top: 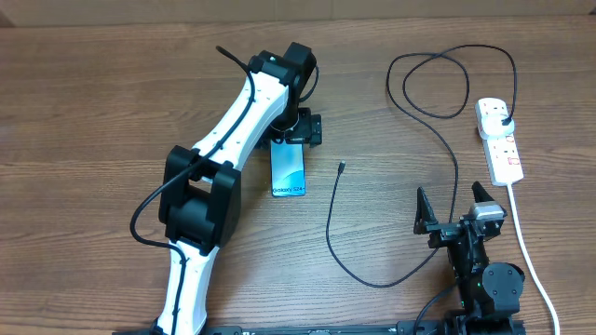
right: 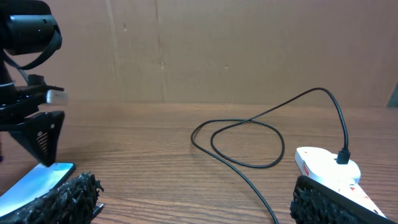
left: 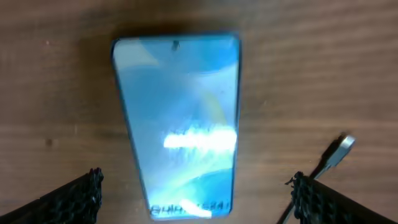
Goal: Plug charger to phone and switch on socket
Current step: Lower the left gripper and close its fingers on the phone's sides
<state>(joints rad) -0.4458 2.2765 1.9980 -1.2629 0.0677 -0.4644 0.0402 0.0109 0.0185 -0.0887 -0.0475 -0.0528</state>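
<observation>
The phone (top: 289,169) lies flat on the wooden table, screen up, with its "Galaxy S24+" text at the near end. My left gripper (top: 296,130) hovers over the phone's far end, open and empty; in the left wrist view the phone (left: 180,124) lies between the fingertips (left: 196,199). The charger cable (top: 428,102) loops across the table; its connector tip (top: 342,167) lies loose right of the phone and shows in the left wrist view (left: 339,149). Its black plug (top: 504,118) sits in a white charger on the socket strip (top: 499,140). My right gripper (top: 456,209) is open and empty, near the table's front.
The strip's thick white cord (top: 526,247) runs toward the front right edge, just right of my right arm. In the right wrist view the cable loop (right: 249,140) and the strip (right: 329,168) lie ahead, with a cardboard wall behind.
</observation>
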